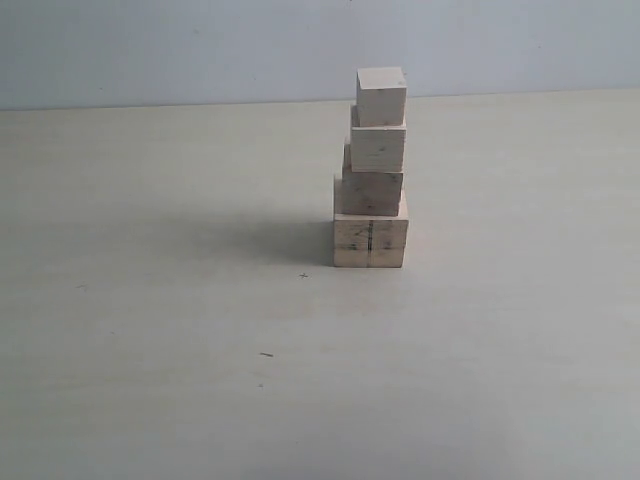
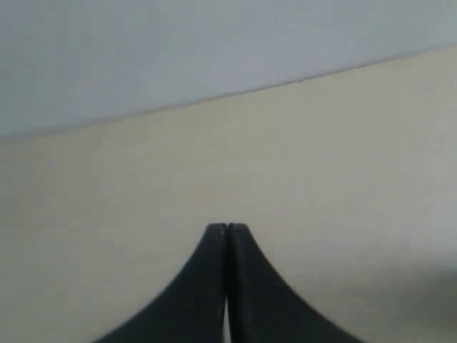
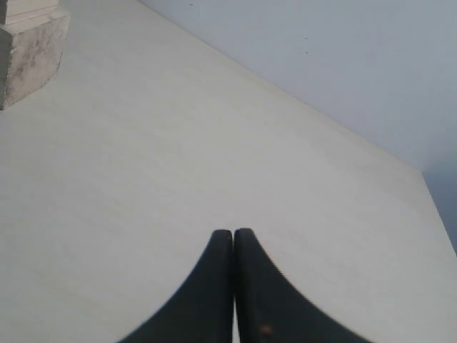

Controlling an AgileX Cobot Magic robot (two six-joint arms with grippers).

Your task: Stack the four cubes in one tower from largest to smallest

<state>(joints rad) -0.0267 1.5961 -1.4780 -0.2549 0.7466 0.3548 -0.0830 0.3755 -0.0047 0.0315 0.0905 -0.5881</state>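
Note:
The tower stands on the table in the exterior view. Its base is the largest cube, pale with dark side marks. On it sits the darker tan cube, then a pale cube, and the smallest cube on top. The upper cubes sit slightly off-centre. Neither arm shows in the exterior view. My left gripper is shut over bare table with nothing between its fingertips. My right gripper is also shut and empty, well away from the largest cube at the corner of its view.
The pale table spreads all around the tower, with a light blue wall behind its far edge. In the right wrist view the table's edge runs off near the wall.

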